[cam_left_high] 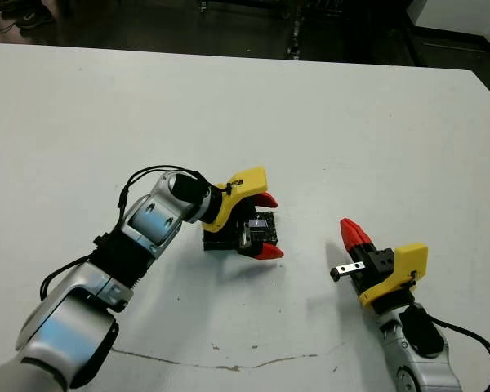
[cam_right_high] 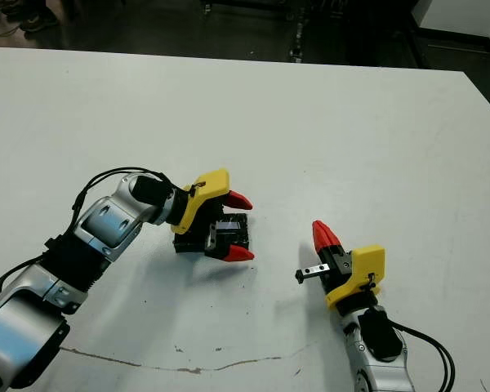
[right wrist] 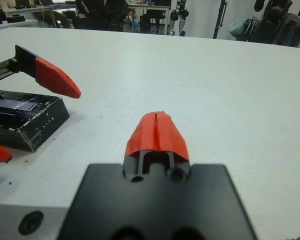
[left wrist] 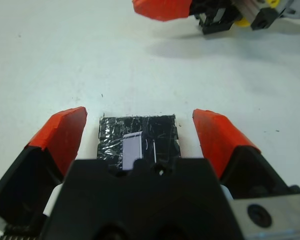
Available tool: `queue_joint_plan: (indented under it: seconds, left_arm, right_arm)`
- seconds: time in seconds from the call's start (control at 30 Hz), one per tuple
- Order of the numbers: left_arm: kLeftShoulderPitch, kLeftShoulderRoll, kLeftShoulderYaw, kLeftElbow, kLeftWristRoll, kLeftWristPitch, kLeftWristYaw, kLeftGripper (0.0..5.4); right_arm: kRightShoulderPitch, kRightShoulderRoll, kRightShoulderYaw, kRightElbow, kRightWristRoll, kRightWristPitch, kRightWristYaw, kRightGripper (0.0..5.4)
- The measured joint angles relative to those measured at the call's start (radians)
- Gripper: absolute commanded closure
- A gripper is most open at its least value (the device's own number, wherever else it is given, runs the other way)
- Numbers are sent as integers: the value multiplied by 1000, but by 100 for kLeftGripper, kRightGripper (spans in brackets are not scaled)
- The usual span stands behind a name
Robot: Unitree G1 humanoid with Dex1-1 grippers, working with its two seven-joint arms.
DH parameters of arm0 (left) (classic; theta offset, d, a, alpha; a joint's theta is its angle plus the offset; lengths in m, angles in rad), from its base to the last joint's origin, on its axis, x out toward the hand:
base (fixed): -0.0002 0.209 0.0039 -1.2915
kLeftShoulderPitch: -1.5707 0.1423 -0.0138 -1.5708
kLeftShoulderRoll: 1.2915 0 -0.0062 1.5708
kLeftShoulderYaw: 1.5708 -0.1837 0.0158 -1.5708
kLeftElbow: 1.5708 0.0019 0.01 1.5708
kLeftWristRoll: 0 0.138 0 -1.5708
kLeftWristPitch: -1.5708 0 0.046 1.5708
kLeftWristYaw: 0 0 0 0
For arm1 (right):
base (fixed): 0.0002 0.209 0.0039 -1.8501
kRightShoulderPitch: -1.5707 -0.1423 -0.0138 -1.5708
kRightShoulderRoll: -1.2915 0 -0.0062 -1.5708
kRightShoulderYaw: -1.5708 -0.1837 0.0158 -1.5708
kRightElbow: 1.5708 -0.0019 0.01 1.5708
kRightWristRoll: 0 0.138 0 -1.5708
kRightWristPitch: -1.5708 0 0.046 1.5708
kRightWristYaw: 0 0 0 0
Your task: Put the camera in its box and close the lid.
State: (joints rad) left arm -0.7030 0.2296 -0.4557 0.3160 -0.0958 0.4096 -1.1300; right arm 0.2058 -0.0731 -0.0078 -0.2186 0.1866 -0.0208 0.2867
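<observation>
Lid [left wrist: 138,136] lengthwise between spread jaws

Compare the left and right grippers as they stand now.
The left gripper is open, its fingers spread either side of the black speckled lid; the right gripper is shut, fingertips pressed together. The left sits over the lid; the right holds nothing and stands apart on bare table. Both have red-tipped fingers.

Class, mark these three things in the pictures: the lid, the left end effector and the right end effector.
lid [left wrist: 138,131]: left wrist view, on its black speckled top.
left end effector [cam_left_high: 267,225]: left eye view, midway between its spread red fingertips.
right end effector [right wrist: 156,131]: right wrist view, on the seam of its closed red tips.
</observation>
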Motion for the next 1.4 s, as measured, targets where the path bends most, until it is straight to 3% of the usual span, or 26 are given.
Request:
queue_joint_plan:
  seconds: [0.23, 0.53, 0.87, 1.0, 1.2, 1.4]
  left_arm:
    - [56, 28, 62, -93, -62, 66, 7, 1]
    - [128, 143, 231, -286, -148, 139, 71, 1]
    - [265, 188, 480, -489, -356, 238, 199, 1]
    - [348, 180, 577, -538, -395, 208, 298, 1]
    - [510, 14, 704, -581, -434, 72, 536, 40]
    - [636, -108, 704, -593, -364, -155, 671, 130]
  right_arm:
    - [-1, 0, 2, -1, 0, 0, 0, 540]
    - [-3, 0, 0, -2, -1, 0, -9, 540]
    - [-6, 0, -2, -2, -1, 0, -8, 540]
    - [-8, 0, -2, -2, 3, 0, -7, 540]
    - [-11, 2, -2, -2, 9, 0, -9, 540]
    - [-15, 4, -7, -2, 3, 0, -27, 540]
